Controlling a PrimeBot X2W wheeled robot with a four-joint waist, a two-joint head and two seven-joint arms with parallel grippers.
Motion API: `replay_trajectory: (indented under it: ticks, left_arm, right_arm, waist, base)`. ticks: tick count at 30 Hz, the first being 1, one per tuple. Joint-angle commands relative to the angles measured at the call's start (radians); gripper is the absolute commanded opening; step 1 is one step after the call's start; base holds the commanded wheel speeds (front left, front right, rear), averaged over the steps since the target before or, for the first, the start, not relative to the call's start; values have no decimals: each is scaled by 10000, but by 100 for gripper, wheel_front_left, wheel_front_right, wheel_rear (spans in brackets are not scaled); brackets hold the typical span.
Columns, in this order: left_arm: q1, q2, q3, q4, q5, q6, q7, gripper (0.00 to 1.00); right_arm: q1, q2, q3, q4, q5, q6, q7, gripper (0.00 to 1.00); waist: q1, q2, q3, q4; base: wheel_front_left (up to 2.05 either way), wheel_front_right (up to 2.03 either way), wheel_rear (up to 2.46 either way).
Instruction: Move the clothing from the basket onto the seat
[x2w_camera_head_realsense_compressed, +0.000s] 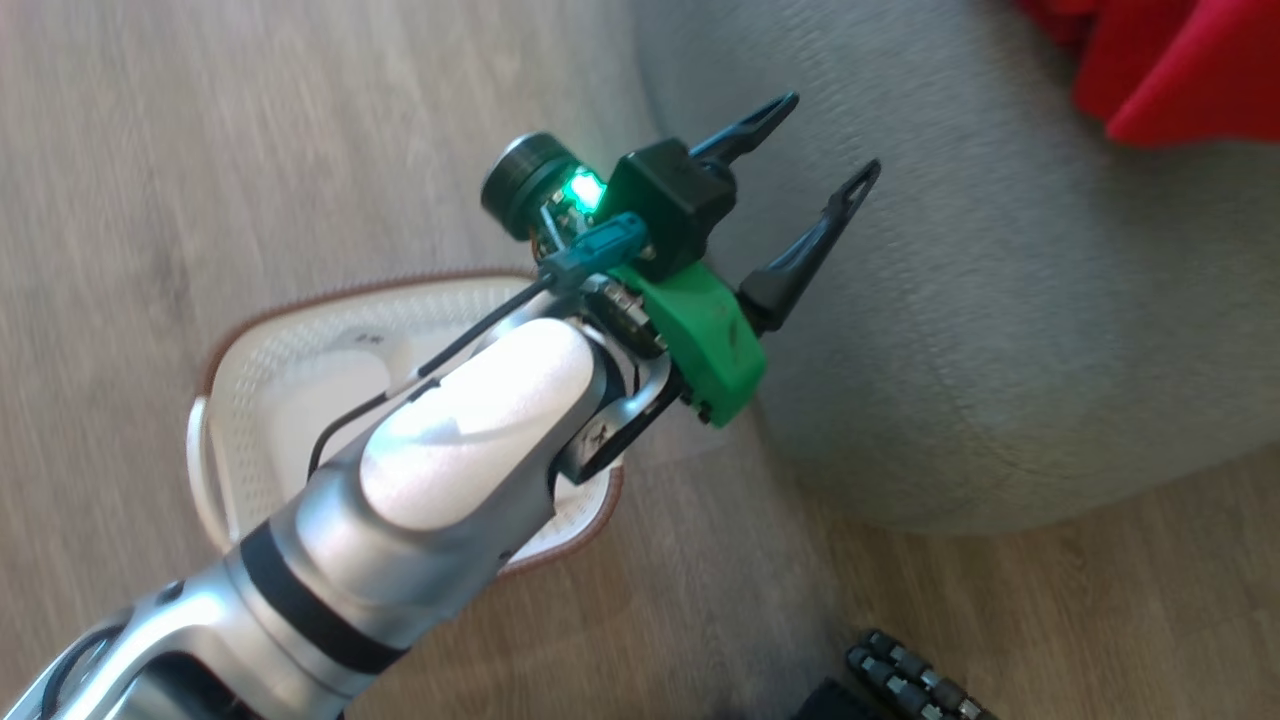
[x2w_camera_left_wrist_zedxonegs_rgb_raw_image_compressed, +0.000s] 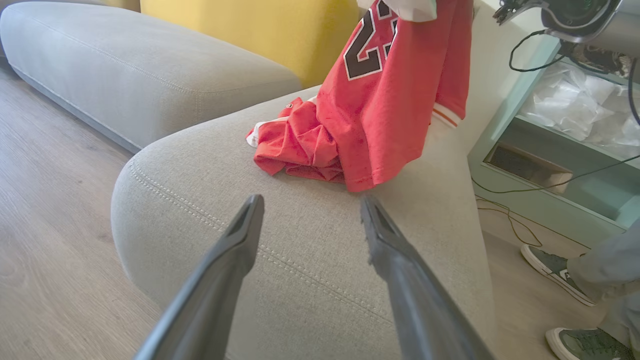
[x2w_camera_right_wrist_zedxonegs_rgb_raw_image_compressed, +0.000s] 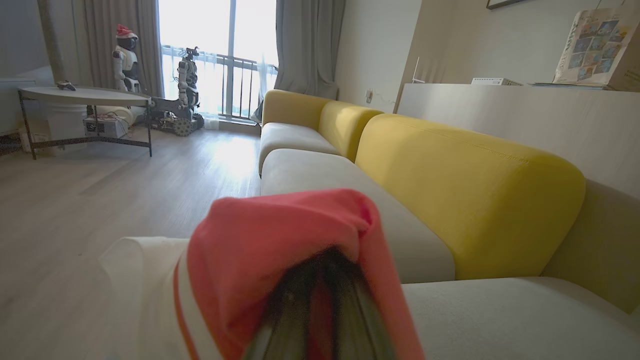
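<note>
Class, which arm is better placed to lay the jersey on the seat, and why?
Right. The right gripper is shut on the jersey, which hangs over the seat beside a garment lying there. The left gripper is open and holds nothing.

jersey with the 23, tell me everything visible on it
The jersey is thin bright red fabric with a black, white-edged 23 and white-and-red striped trim at a sleeve. It hangs upright from above the left wrist view's top edge, its hem brushing the grey seat against a crumpled red garment. Red fabric drapes over the shut right gripper, apparently holding it.
</note>
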Motion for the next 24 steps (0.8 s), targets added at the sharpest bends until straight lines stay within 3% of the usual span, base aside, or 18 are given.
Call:
replay_trajectory:
  ticks: [1,6,11,21,22,23,24]
  left_arm:
    - [-545,-131,223,-224,134,23,-44,100]
    - [-752,-296,187,-56,176,40,-181,100]
    - [-792,-367,175,80,148,57,-328,100]
    - [-842,-494,134,302,24,53,-551,100]
    - [-827,-496,136,330,3,48,-579,100]
    - [-810,-490,141,354,-19,45,-601,100]
    - [-789,-476,150,377,-42,43,-621,100]
  right_arm:
    - [-263,-513,13,299,-54,-4,-63,0]
    - [-727,-497,965,1508,49,-4,17,0]
    - [-1039,-353,2126,2904,647,-4,1584,0]
    - [-988,-490,4088,3097,2158,-4,3799,0]
    - [-999,-528,4201,3093,2267,-4,3845,9]
    - [-1016,-560,4308,3089,2377,-4,3891,11]
    - [-1037,-589,4418,3081,2473,-4,3932,24]
  waist:
    - [-3,0,690,575]
    - [-3,0,1017,951]
    - [-3,0,1107,1140]
    - [-3,0,861,1250]
    - [-3,0,793,1242]
    - [-3,0,734,1230]
    - [-3,0,670,1209]
  base:
    - [0,0,0]
    - [0,0,0]
    - [0,0,0]
    - [0,0,0]
    - [0,0,0]
    - [0,0,0]
    - [0,0,0]
